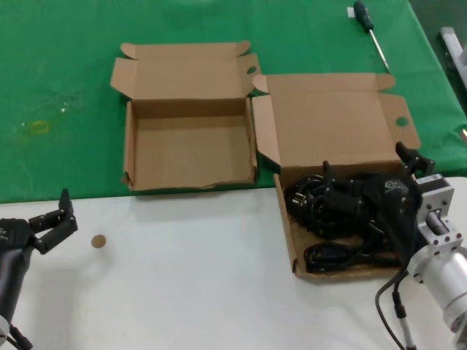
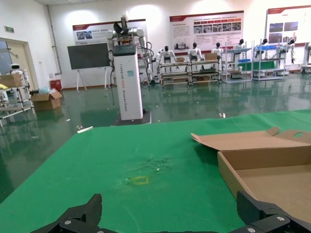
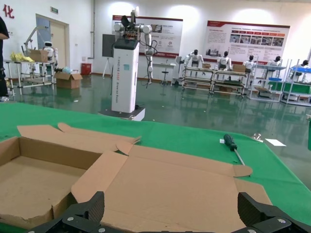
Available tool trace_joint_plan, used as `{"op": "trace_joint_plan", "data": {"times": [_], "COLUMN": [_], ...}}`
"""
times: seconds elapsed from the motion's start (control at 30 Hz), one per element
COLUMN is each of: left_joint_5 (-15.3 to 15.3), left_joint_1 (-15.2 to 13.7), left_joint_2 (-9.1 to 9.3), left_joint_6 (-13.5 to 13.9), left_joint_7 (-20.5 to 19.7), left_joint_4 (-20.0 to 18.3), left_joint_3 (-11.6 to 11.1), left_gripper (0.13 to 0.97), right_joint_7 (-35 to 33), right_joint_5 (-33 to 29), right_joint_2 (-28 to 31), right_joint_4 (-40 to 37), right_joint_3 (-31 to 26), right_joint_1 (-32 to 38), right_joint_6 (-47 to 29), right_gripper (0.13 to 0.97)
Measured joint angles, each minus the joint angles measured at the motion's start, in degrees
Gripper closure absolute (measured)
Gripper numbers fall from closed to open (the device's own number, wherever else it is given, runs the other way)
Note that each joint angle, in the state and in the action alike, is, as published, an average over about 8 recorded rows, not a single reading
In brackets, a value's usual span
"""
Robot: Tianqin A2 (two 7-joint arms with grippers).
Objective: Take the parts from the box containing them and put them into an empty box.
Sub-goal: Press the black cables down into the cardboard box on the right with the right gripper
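Several black power cords [image 1: 328, 211] lie coiled in the larger brown box [image 1: 286, 219] at the right, its broad lid [image 1: 328, 124] folded back. My right gripper [image 1: 365, 164] hangs open just above the cords, touching none that I can see. The right wrist view shows its fingers [image 3: 95, 206] spread over that lid [image 3: 170, 184]; the cords are hidden there. The empty box [image 1: 190, 146] stands left of it, also in the right wrist view [image 3: 29, 184] and the left wrist view [image 2: 272, 179]. My left gripper [image 1: 62, 215] waits open at the near left, holding nothing.
A screwdriver [image 1: 368, 29] lies on the green cloth at the back right. A small brown disc [image 1: 98, 240] sits on the white table near the left gripper. A yellowish mark [image 1: 36, 127] stains the cloth at the far left.
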Motion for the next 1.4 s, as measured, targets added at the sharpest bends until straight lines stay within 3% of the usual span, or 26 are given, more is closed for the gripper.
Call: {"op": "trace_joint_plan", "data": {"times": [1.4], "left_joint_5": [0.0], "left_joint_1": [0.0], "left_joint_2": [0.00], "left_joint_6": [0.0], "left_joint_7": [0.0], "left_joint_4": [0.0], "left_joint_3": [0.0], "left_gripper": [0.151], "right_joint_7": [0.0], "right_joint_5": [0.0], "right_joint_2": [0.0], "right_joint_4": [0.0], "right_joint_3": [0.0], "right_joint_1": [0.0], "right_joint_6": [0.0], "right_gripper": [0.129]}}
